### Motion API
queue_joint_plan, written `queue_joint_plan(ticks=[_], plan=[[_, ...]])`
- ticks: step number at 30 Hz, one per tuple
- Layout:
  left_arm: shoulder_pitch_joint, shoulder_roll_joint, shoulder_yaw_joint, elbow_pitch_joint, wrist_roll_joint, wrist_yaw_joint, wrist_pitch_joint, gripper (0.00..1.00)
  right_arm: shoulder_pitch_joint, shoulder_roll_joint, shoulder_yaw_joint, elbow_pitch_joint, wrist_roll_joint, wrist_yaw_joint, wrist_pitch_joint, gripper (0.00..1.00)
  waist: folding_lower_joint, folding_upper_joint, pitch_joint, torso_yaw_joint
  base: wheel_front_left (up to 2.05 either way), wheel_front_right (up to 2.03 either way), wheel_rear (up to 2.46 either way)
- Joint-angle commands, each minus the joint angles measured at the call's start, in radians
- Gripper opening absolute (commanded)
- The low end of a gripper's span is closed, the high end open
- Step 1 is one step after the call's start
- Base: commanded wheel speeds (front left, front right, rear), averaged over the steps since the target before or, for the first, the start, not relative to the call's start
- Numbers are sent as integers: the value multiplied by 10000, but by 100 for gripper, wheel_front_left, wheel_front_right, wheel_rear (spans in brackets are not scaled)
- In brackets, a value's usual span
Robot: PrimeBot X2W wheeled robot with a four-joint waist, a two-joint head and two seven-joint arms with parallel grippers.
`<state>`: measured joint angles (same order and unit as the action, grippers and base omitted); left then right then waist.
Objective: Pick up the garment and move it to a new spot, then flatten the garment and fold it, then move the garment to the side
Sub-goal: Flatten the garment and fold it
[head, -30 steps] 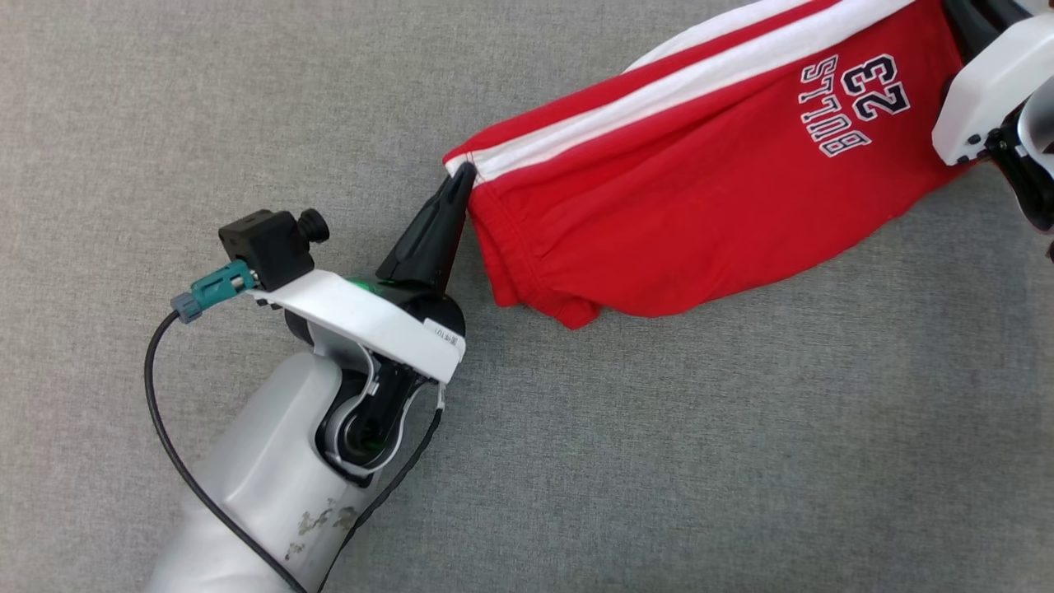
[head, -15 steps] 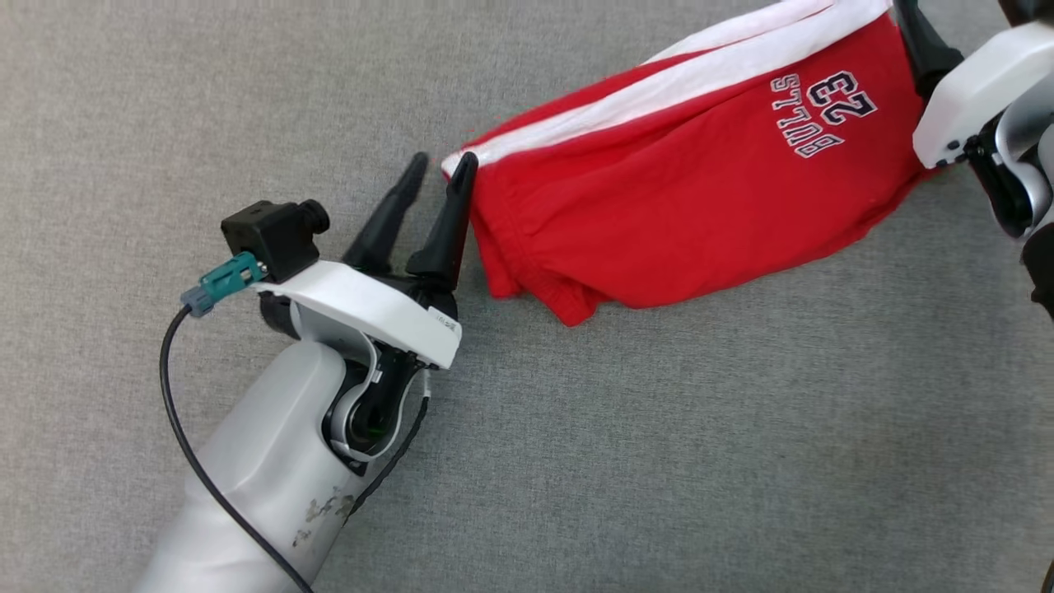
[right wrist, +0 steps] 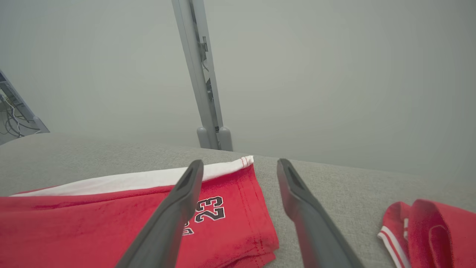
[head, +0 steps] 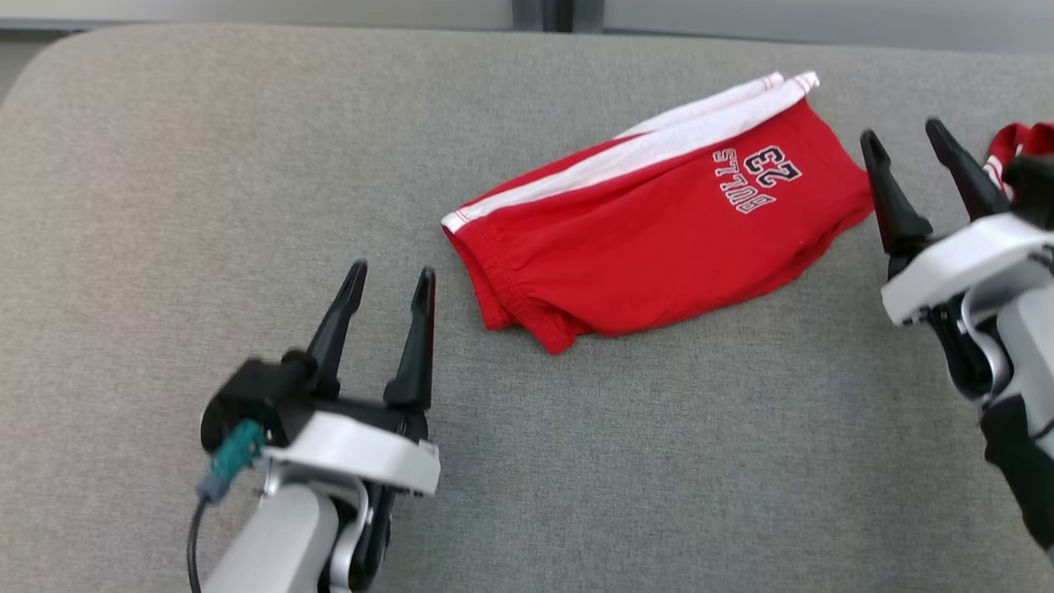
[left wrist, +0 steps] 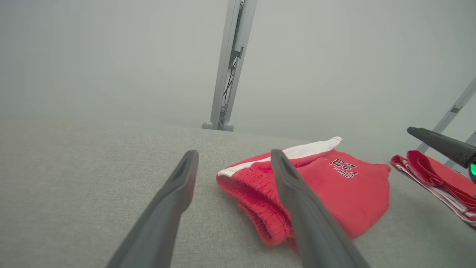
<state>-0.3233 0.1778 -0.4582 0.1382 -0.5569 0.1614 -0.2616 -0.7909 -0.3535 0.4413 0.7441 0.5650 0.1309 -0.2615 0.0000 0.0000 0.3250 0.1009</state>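
The folded garment is laid on the worktop between the left end effector and the right end effector, both spread wide and empty. If only the top layer is pinched, the fold could be pulled open, or the striped red cloth nearby snagged. The stacked waistband is shown edge-on in the left wrist view, flattened in the head view.

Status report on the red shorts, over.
Left gripper open, empty. Right gripper open, empty. Red shorts folded on grey surface, between them. Another red garment beside right gripper.
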Motion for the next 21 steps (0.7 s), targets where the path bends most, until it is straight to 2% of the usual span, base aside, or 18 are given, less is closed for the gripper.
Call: queue_joint_plan(ticks=[1, 9, 14, 21], plan=[[268, 1, 130, -96, 186, 78, -36, 100, 299, 17, -221, -140, -69, -2, -45, 100, 0, 0, -287, 82, 0, 0, 0], [1901, -529, 703, -1091, 2405, 164, -39, 100, 2147, 490, -1741, -772, -387, -2, -47, 100, 0, 0, -910, 444, 0, 0, 0], [2491, -807, 632, -1404, 3446, 230, -39, 100, 2689, 581, -2404, -642, 539, -2, -47, 100, 0, 0, -981, 851, 0, 0, 0], [2420, -1091, 474, -1420, 4002, 61, -40, 100, 2267, 256, -2784, 255, 1879, -1, 272, 100, 0, 0, -626, 1403, 0, 0, 0]])
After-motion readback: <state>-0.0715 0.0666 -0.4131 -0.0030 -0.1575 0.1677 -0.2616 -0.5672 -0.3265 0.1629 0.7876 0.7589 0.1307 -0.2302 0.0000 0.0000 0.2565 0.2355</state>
